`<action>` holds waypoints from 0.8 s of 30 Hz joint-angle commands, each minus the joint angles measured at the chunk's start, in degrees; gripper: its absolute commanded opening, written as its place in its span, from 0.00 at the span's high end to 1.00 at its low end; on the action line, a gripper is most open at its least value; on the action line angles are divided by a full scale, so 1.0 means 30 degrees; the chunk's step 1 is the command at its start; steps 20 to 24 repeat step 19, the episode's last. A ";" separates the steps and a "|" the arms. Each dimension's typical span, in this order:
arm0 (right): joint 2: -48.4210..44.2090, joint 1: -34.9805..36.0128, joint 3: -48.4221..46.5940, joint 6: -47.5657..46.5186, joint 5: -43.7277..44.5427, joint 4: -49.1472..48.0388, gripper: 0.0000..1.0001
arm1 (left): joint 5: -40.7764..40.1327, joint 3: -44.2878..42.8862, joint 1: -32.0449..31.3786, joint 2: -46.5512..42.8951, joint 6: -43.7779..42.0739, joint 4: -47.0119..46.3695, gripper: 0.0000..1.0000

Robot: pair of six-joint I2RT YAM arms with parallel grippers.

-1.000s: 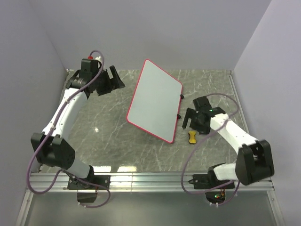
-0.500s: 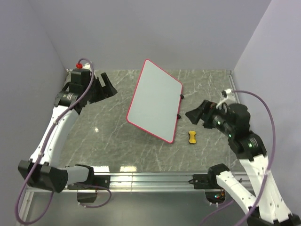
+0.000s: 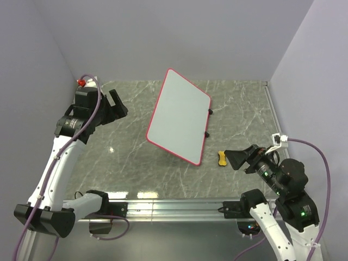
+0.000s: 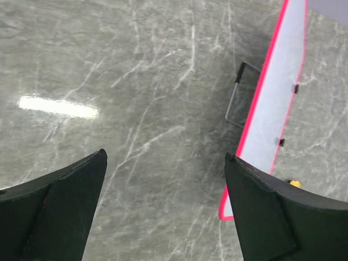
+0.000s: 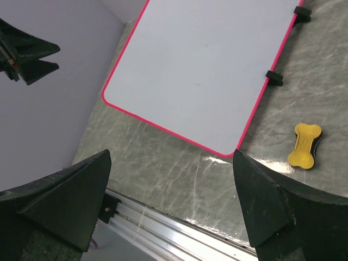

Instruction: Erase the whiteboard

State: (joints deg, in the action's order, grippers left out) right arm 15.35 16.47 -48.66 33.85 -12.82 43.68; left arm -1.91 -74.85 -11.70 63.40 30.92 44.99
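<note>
The whiteboard (image 3: pixel 178 116), white with a thin red-pink rim and small black feet, lies tilted in the middle of the marble table; its face looks blank. It also shows in the right wrist view (image 5: pixel 201 70) and at a slant in the left wrist view (image 4: pixel 274 109). A small yellow bone-shaped eraser (image 3: pixel 222 158) lies on the table by the board's near right corner, also in the right wrist view (image 5: pixel 306 145). My left gripper (image 3: pixel 117 106) is open and empty, raised left of the board. My right gripper (image 3: pixel 238 158) is open and empty, raised just right of the eraser.
Grey walls close the table at the back, left and right. An aluminium rail (image 3: pixel 174 206) runs along the near edge, also in the right wrist view (image 5: pixel 163 225). A thin wire stand (image 4: pixel 237 103) shows under the board's edge.
Both arms have pulled back from the board and risen: the left gripper moved left and toward the near side, the right gripper moved toward the near right corner. The board and eraser stayed put.
</note>
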 commanded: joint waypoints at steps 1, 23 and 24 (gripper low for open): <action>-0.0780 -0.0099 0.0021 0.0203 0.0377 0.0380 0.00 | -0.1264 -0.0773 -0.0287 -0.0185 -0.0168 0.0237 0.04; -0.1926 -0.0070 0.0432 0.0994 0.0347 0.0292 0.00 | -0.6590 -0.1446 -0.1079 0.0137 -0.0112 0.0440 0.02; -0.1926 -0.0070 0.0432 0.0994 0.0347 0.0292 0.00 | -0.6590 -0.1446 -0.1079 0.0137 -0.0112 0.0440 0.02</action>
